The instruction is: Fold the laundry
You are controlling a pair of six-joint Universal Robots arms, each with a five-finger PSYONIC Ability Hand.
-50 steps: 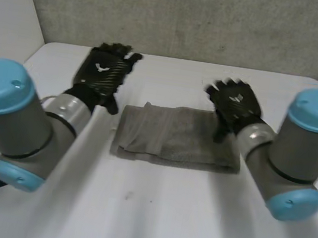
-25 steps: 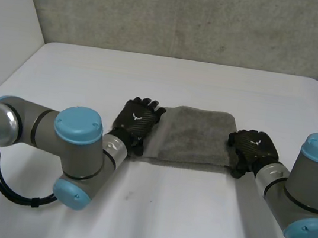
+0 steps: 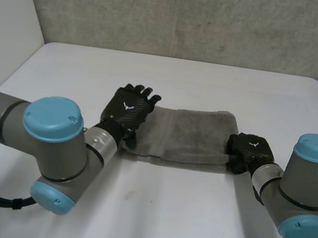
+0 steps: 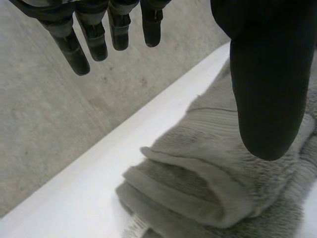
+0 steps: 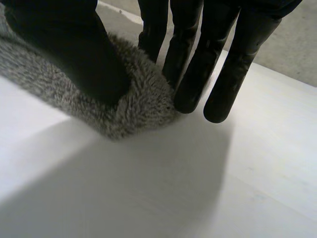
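One towel [image 3: 186, 135], white table [image 3: 192, 220], grey wall [image 3: 192, 16].

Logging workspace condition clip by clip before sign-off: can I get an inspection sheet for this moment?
Surface: white table, one small dark speck in front of the towel.
Job's things: grey towel, folded into a long strip, layers showing at its left end.
Clutter: nothing seen.
Hands: left hand open, over the towel's left end; right hand at the towel's right end, grip cannot be told.
Cables: none lying on the towel.
Surroundings: grey wall behind the table.
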